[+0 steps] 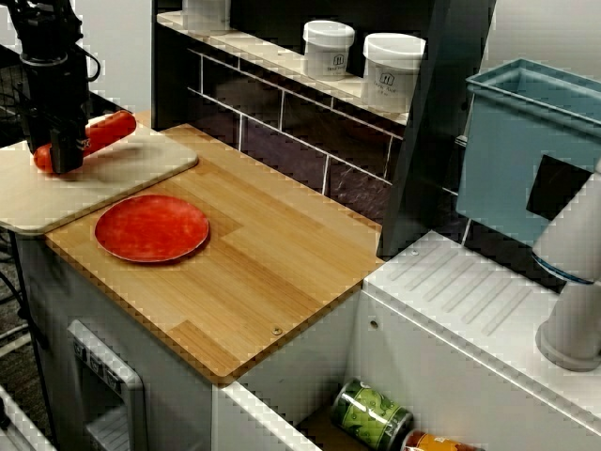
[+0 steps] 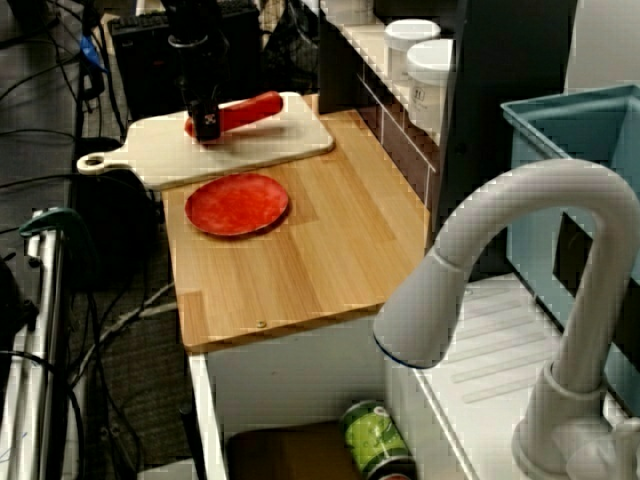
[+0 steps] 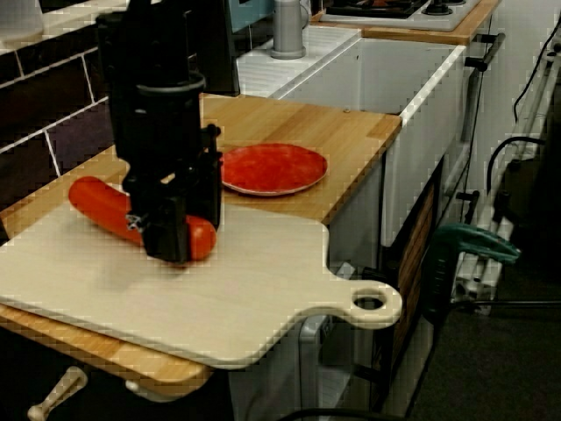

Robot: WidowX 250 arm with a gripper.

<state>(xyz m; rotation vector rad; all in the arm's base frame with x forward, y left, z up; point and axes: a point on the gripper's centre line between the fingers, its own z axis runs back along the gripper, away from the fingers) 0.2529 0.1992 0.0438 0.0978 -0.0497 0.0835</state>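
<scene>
Board-end view: a long, smooth red sausage (image 3: 101,203) with rounded ends is held tilted over the pale wooden cutting board (image 3: 219,298), slanting across the board's half away from its handle hole. The black gripper (image 3: 171,237) comes straight down on it, its fingers clamped across the sausage near one end, so only the rounded tip shows past them.

Just beside the cutting board, a round red plate (image 3: 272,168) sits flat on the wooden counter (image 1: 282,272), apart from the board's edge. In the counter view, two white lidded jars (image 1: 329,47) stand on a shelf well beyond the board. A blue bin (image 1: 526,150) and a white tap (image 2: 520,230) stand far from the board. A green can (image 1: 371,413) lies in the sink.
</scene>
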